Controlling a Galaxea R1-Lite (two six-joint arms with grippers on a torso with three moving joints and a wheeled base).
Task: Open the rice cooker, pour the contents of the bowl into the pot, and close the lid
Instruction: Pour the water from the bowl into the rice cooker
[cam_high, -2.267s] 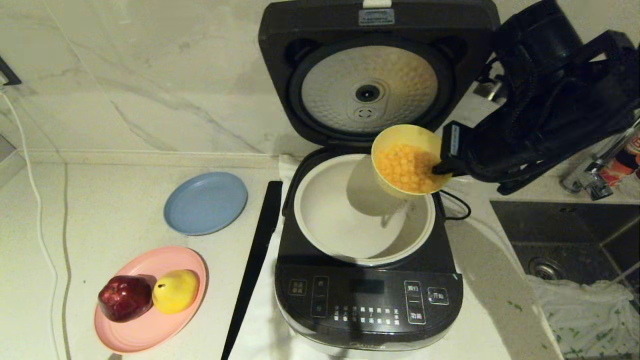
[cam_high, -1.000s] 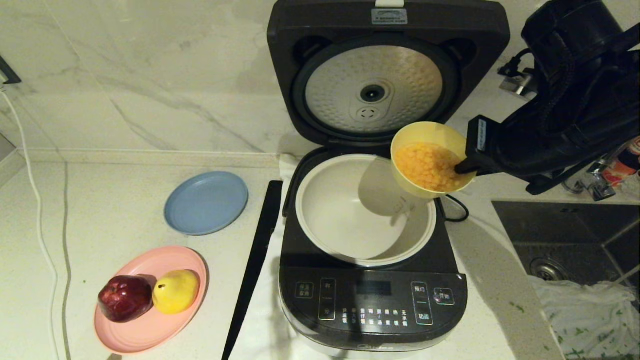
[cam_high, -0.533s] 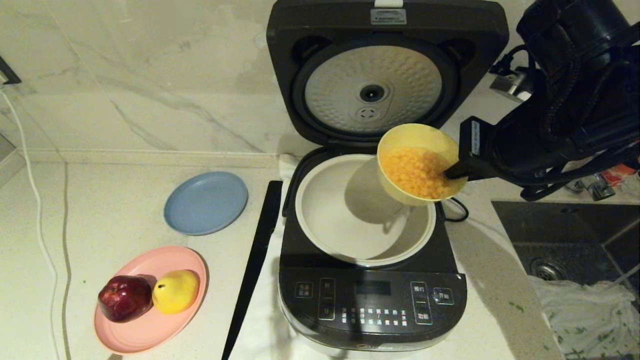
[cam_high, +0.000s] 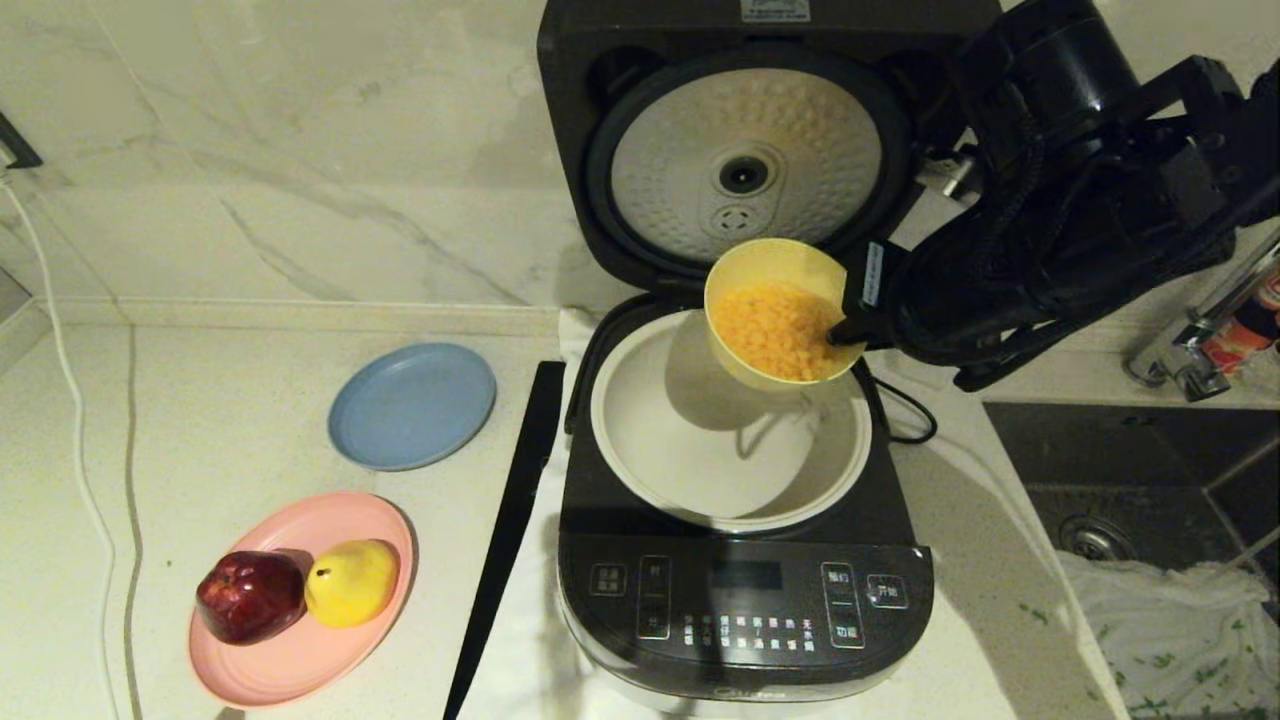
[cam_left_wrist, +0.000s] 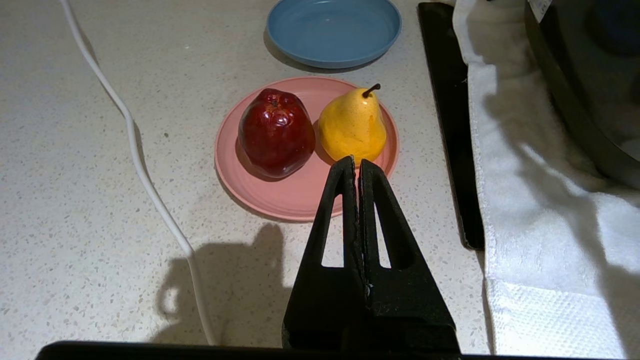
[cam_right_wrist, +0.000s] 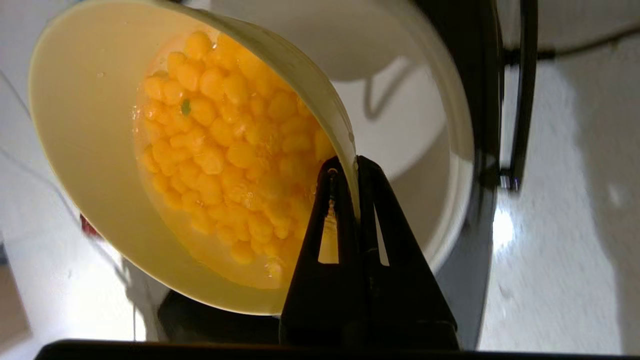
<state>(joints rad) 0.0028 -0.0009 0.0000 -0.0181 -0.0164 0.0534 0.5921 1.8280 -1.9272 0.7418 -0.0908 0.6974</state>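
**Bowl carried leftward over the open pot**

Above the far right part of the pot (cam_high: 730, 445), the right gripper (cam_high: 838, 335) holds the pale yellow bowl (cam_high: 775, 310), its fingers (cam_right_wrist: 325, 210) clamped on the bowl's rim, one inside and one outside. Half a second ago the bowl hung further right, overlapping the pot's right rim; now it has shifted left and slightly farther, so that more of it sits over the pot's opening. The contents (cam_high: 775, 330), yellow-orange kernels, are all still in the bowl; the pot's inside looks bare. The lid (cam_high: 745, 150) stands upright at the back of the rice cooker (cam_high: 745, 600).

The right wrist view alone shows the grip on the rim and a glossy wetness among the kernels. The left wrist view alone shows the left gripper (cam_left_wrist: 357, 165), fingers pressed together, hovering over the counter (cam_left_wrist: 100, 250) near the pink plate (cam_left_wrist: 280, 195), which carries a red apple (cam_left_wrist: 275, 132) and a yellow pear (cam_left_wrist: 352, 125), with the blue plate (cam_left_wrist: 334, 30) beyond.
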